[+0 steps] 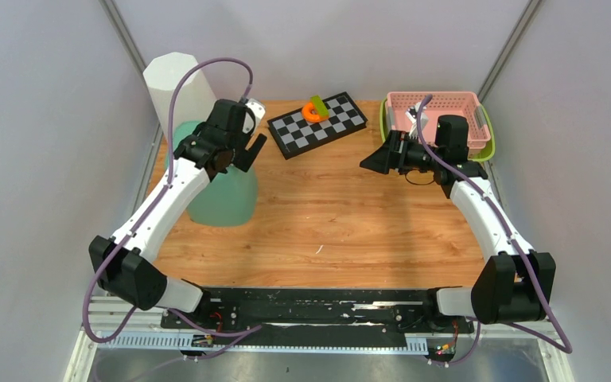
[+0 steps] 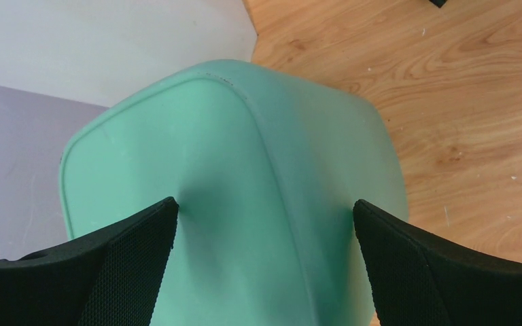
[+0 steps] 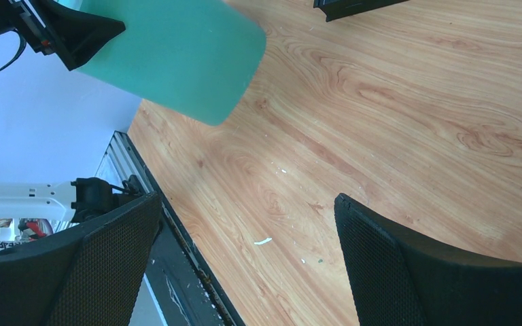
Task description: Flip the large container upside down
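- The mint-green large container [image 1: 223, 199] stands at the left edge of the wooden desk [image 1: 334, 231] with a closed, flat face uppermost and its wider end down on the wood.
- The left gripper [image 1: 248, 137] hangs just above that container. The wrist view shows its jaws spread wide, one black pad to each side of the green top and clamped on nothing.
- Across the desk the right gripper [image 1: 374, 157] hovers over bare wood, well apart from the container, jaws likewise wide apart and holding nothing.
- Behind the right arm sits a pink basket [image 1: 445, 102] inside a lime-green tray [image 1: 487, 147].
- At the back centre lies a black-and-white checkerboard [image 1: 326, 127] carrying a small orange-and-green piece [image 1: 313, 111].
- A white faceted column [image 1: 177, 83] rises at the back left corner, just behind the container.
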You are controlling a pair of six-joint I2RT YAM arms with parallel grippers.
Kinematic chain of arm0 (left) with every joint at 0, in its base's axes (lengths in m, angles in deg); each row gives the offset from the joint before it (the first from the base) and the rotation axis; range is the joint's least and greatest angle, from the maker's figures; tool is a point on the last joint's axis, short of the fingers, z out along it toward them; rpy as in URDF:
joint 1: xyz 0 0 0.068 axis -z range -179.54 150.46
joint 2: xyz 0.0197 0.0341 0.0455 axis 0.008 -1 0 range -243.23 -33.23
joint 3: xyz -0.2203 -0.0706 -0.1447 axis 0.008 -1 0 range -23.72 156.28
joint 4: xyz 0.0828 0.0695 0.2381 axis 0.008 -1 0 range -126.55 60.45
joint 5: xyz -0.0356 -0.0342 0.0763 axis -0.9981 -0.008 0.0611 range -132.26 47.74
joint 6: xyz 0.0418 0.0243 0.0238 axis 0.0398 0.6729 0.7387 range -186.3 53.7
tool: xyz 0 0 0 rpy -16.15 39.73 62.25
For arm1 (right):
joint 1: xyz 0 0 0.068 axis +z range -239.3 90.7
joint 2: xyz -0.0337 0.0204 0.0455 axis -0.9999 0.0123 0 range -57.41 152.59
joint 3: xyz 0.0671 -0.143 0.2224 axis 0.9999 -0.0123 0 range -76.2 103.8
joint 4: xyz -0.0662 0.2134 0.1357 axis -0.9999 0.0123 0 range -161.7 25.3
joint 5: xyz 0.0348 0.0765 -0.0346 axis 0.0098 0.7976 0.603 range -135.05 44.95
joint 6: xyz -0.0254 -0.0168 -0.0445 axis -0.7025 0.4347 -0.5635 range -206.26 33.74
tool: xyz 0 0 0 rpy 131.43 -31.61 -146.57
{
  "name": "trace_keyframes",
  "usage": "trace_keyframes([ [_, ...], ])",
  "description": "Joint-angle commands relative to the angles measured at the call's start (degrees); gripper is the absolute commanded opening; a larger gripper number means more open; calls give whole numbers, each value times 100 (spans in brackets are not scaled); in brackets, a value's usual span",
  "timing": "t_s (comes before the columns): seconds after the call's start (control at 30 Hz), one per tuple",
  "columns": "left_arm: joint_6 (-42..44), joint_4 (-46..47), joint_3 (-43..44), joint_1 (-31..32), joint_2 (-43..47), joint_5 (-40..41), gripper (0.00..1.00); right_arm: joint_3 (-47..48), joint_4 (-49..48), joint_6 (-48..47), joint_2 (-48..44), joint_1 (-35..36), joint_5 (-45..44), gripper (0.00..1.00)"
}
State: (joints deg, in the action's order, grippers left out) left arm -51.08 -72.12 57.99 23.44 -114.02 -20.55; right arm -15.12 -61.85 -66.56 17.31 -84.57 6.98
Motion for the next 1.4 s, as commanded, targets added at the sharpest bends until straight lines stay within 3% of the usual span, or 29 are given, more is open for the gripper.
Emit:
trace_keyframes([
  [0.0, -240, -74, -169, -13, 113, 228, 100, -113, -126, 14, -124, -86, 44, 100],
  [0.7, 31, 485, -761, -830, 73, 466, 100, -166, -206, 72, -146, -86, 29, 100],
  [1.37, 797, 994, -881, -1525, -144, 106, 100, -201, -243, 82, -124, -85, -137, 100],
])
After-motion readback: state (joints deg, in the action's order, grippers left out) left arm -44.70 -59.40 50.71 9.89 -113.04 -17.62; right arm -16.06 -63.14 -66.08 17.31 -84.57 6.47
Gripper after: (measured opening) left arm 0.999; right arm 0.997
